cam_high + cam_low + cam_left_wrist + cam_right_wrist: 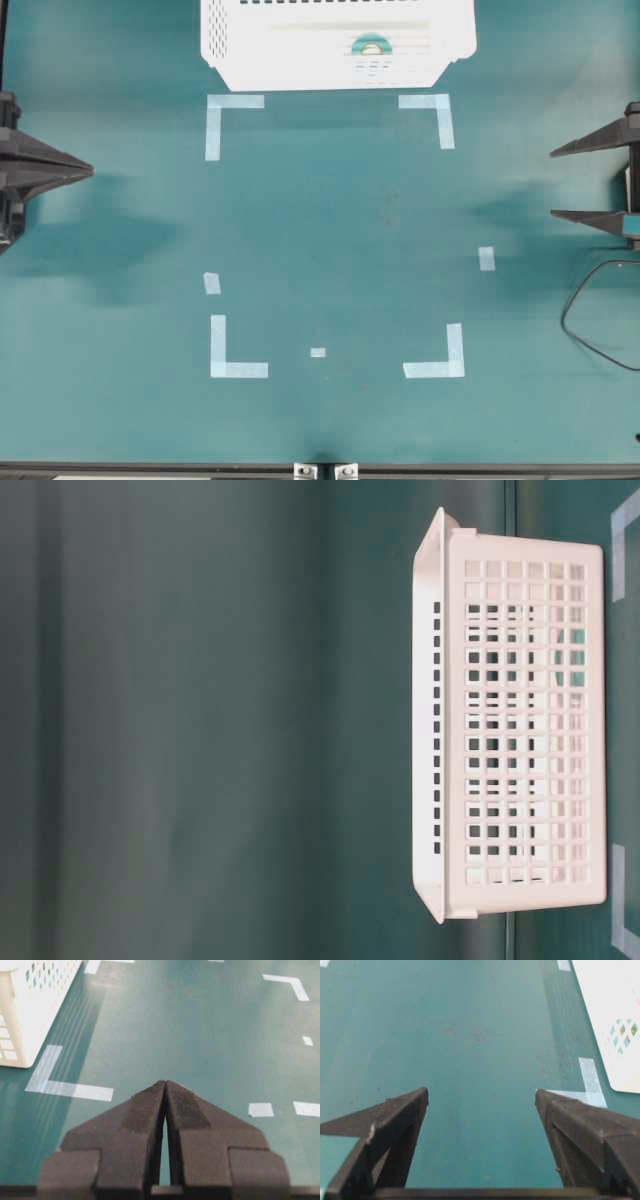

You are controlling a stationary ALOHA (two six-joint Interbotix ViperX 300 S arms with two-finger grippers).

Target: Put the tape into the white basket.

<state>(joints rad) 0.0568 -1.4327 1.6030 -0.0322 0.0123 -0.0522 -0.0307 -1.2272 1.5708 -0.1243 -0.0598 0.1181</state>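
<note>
The tape (371, 44) lies inside the white basket (250, 40), toward the basket's right half in the overhead view, its teal ring and pale core showing against the slotted floor. Judging from that, the task looks already done: the roll sits within the walls, not on the worktop (340, 230).

The basket stands at the far edge of the worktop, just beyond the two far pale-blue corner marks (228, 115). In the table-level view its perforated wall (520, 730) takes up only the right part of the frame; faint teal shows through some of the holes, but I cannot tell whether that is the roll.

Both arms are parked well apart from the basket, at the sides of the worktop. The left gripper (165, 1091) has its jaws pressed together, only a thin slit between them, and holds nothing. The right gripper (481, 1097) stands spread wide, bare worktop between its jaws, also empty.

The roll lies ahead of and inward from both grippers. The right gripper is the nearer of the two, since the tape sits on its side of the basket. A ring has no long axis to line up with. No further move seems called for.
</note>
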